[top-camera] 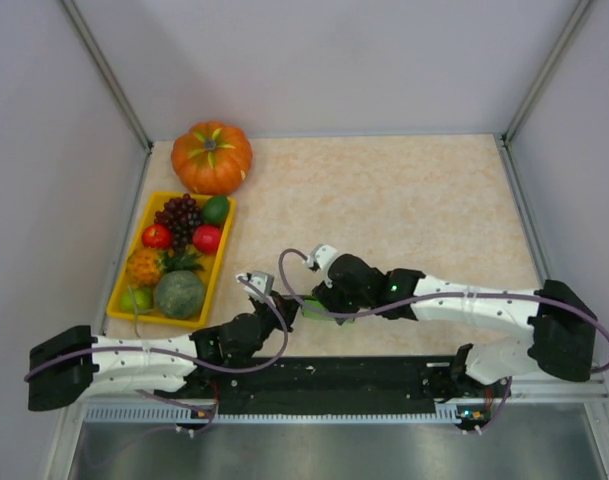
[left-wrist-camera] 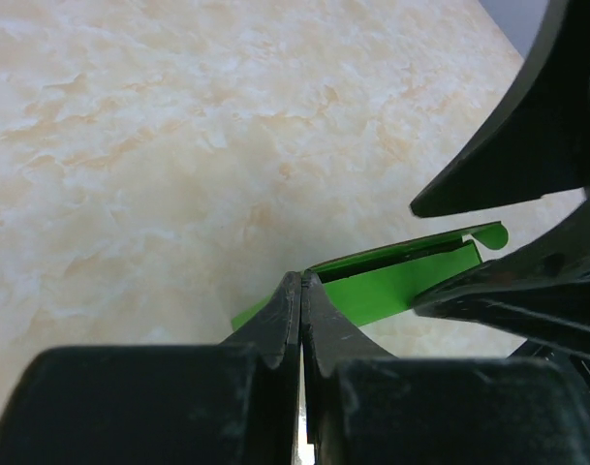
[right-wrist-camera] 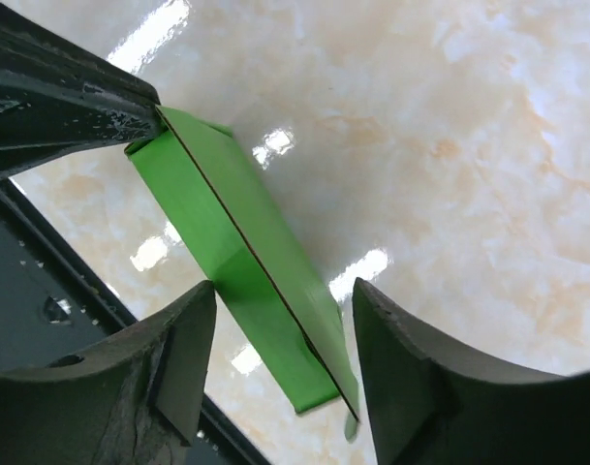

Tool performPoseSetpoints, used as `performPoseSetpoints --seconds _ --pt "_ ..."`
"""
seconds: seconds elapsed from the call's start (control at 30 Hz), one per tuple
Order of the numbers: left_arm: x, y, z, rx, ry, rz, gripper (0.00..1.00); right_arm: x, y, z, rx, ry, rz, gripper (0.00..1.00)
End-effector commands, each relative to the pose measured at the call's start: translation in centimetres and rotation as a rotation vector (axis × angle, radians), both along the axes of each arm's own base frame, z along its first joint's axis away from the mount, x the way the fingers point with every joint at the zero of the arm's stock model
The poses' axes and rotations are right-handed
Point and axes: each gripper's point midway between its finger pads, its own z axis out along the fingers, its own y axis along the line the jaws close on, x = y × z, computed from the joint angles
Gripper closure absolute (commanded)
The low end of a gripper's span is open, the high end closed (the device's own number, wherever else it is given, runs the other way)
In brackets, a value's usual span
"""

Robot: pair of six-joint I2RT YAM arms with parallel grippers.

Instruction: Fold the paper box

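The paper box [right-wrist-camera: 238,232] is a bright green card, folded into a narrow box with side walls and held tilted above the marbled tabletop. In the top view only a sliver of it [top-camera: 325,314] shows between the two grippers, near the table's front edge. My left gripper [left-wrist-camera: 302,283] is shut, pinching one end of the card [left-wrist-camera: 401,287]. In the right wrist view its dark fingers [right-wrist-camera: 77,92] grip the card's upper corner. My right gripper [right-wrist-camera: 285,291] is open, with one finger on each side of the card's lower end and not touching it.
An orange pumpkin [top-camera: 212,157] sits at the back left. A yellow tray [top-camera: 121,287] of fruit lies along the left side. A black strip [top-camera: 334,375] runs along the table's front edge. Grey walls enclose the table on three sides.
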Motion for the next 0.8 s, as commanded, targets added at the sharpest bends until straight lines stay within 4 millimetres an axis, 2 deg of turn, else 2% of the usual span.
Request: performPoseSetpoints --seconds 0.0,0.03,0.1,0.13,0.23,0.3,0.37,0.4,0.47,0.53,0.67,0.7,0.77 --pt "-1.0 1.5 -3.9 0.138 0.046 0.009 1.0 0.1 -1.6 5.1 0.099 0.011 -0.163 0.4" --pt "-1.2 1.4 -3.9 0.143 0.043 0.002 1.0 -0.1 -1.8 5.7 0.122 0.043 -0.209 0.39" --pt "-1.1 1.3 -3.7 0.148 0.034 0.013 1.0 -1.0 -3.6 5.8 0.101 0.105 -0.265 0.37" --pt "-1.2 1.1 -3.6 0.153 0.031 0.011 1.0 -1.4 -4.2 6.7 0.141 0.119 -0.297 0.36" --pt "-1.3 0.8 -3.7 0.178 0.036 0.015 1.0 -2.6 -6.6 6.7 0.15 0.181 -0.358 0.36" --pt "-1.3 0.6 -3.8 0.189 0.037 0.016 1.0 -3.4 -7.7 6.3 0.141 0.226 -0.389 0.46" --pt "-1.4 0.5 -3.9 0.192 0.041 0.017 1.0 -4.7 -7.6 6.5 0.181 0.289 -0.387 0.54" --pt "-1.5 0.4 -3.9 0.197 0.043 0.016 1.0 -5.1 -7.5 6.5 0.194 0.311 -0.382 0.62" --pt "-1.6 0.2 -3.7 0.194 0.041 0.014 1.0 -5.9 -7.7 6.0 0.196 0.341 -0.375 0.69" --pt "-1.6 0.1 -3.6 0.197 0.038 0.015 1.0 -5.8 -8.1 5.3 0.157 0.332 -0.361 0.7" --pt "-1.6 0.0 -3.8 0.211 0.037 0.013 1.0 -4.0 -8.7 4.5 0.078 0.252 -0.39 0.7" --pt "-1.6 0.0 -3.8 0.212 0.038 0.013 1.0 -3.8 -8.5 4.0 0.047 0.254 -0.392 0.71" --pt "-1.7 0.0 -3.8 0.209 0.041 0.015 1.0 -3.4 -8.0 4.2 0.033 0.243 -0.376 0.71"
